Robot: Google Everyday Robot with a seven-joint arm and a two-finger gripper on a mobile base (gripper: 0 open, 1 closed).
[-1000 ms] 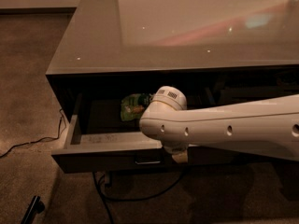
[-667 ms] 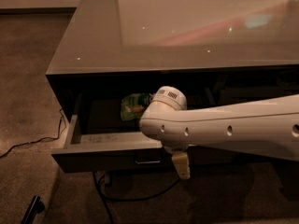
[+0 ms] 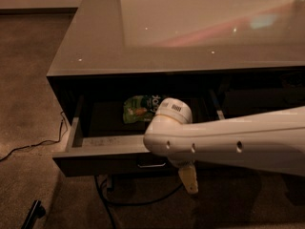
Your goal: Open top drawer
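About as high as a second ago, my claw (image 3: 189, 181) hangs below the front of the top drawer (image 3: 95, 165), which stands pulled out from under the table (image 3: 190, 27); whether the claw is spread or pressed together I cannot tell

The only lettering is on the green packet (image 3: 138, 109) lying inside the open top drawer (image 3: 95, 164). It is a few large white characters near the packet's upper right edge, too blurred to read. No other text can be read. The gripper (image 3: 189, 180) hangs below the arm's wrist, just in front of the drawer front, near its handle (image 3: 150, 165).
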